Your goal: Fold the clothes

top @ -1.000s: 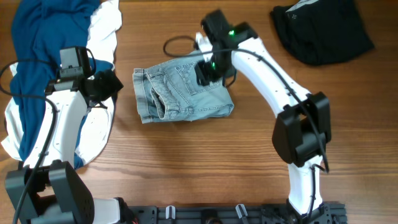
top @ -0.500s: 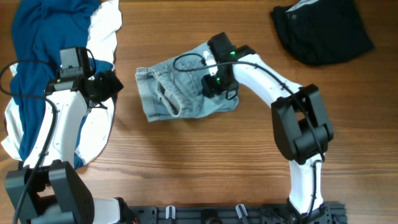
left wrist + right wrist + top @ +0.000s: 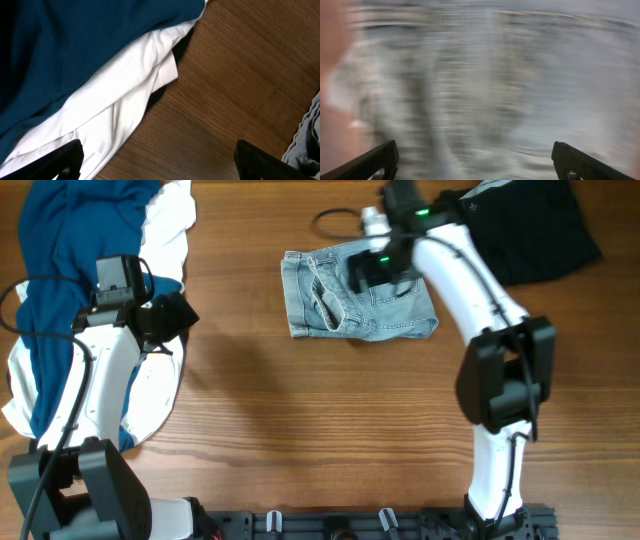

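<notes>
Across the overhead view I see a brown wood-grain worktop (image 3: 250, 420), its planks running left to right, with a dark rail (image 3: 350, 525) along the near edge. No walls or floor show past it.

At the far left lies a heap: a blue garment (image 3: 70, 240) draped over a white one (image 3: 150, 395). My left arm reaches over that heap, and the left end effector (image 3: 180, 315) sits just past the white cloth's right edge. From the left wrist, its fingers (image 3: 55, 160) stand wide apart with nothing between them. Under them I see bare wood (image 3: 225, 75), and the white cloth (image 3: 115, 115) is tucked under the blue (image 3: 75, 45) to one side. A sliver of pale denim (image 3: 307, 135) shows at the right edge.

The shorts (image 3: 358, 295) lie flat in the far middle of the worktop, folded into a rough rectangle, with the waistband on the left. A black garment (image 3: 520, 225) sits bunched in the far right corner, near the shorts but apart from them. A thin dark cable loop (image 3: 335, 222) from my right arm hangs in the air just beyond the shorts.

The right end effector (image 3: 365, 275) is above the shorts' upper middle. The right wrist view is badly smeared. I can make out grey-blue denim (image 3: 485, 85) filling it and fingers (image 3: 375, 160) spread wide at the lower corners. No cloth is pinched.
</notes>
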